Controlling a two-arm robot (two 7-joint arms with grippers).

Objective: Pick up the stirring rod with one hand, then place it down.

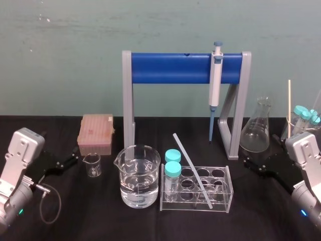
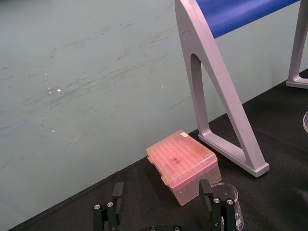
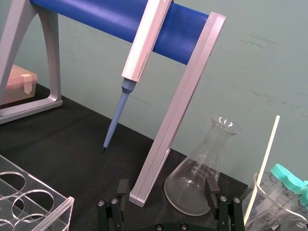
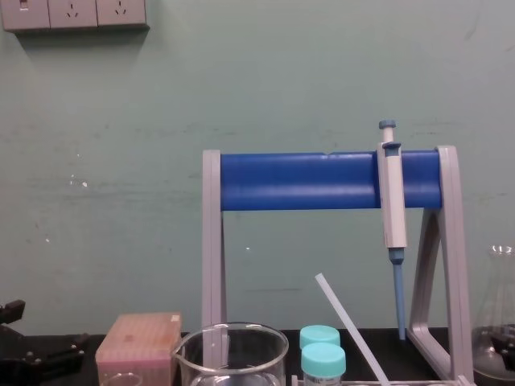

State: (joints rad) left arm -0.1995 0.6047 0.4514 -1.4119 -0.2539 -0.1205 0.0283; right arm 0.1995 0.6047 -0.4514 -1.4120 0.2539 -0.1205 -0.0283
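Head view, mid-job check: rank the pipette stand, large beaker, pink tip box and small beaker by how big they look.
1. pipette stand, clearly largest
2. large beaker, though it sits nearer the camera than the box, which flatters it
3. pink tip box
4. small beaker, clearly smallest

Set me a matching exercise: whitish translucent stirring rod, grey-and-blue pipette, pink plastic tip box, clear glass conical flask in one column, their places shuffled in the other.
1. whitish translucent stirring rod
2. grey-and-blue pipette
3. pink plastic tip box
4. clear glass conical flask

A. hanging on the blue-barred grey stand
B. on the black table by the right gripper
C. leaning in the clear plastic tube rack
D. on the black table by the left gripper

Pairs: 1-C, 2-A, 3-D, 4-B
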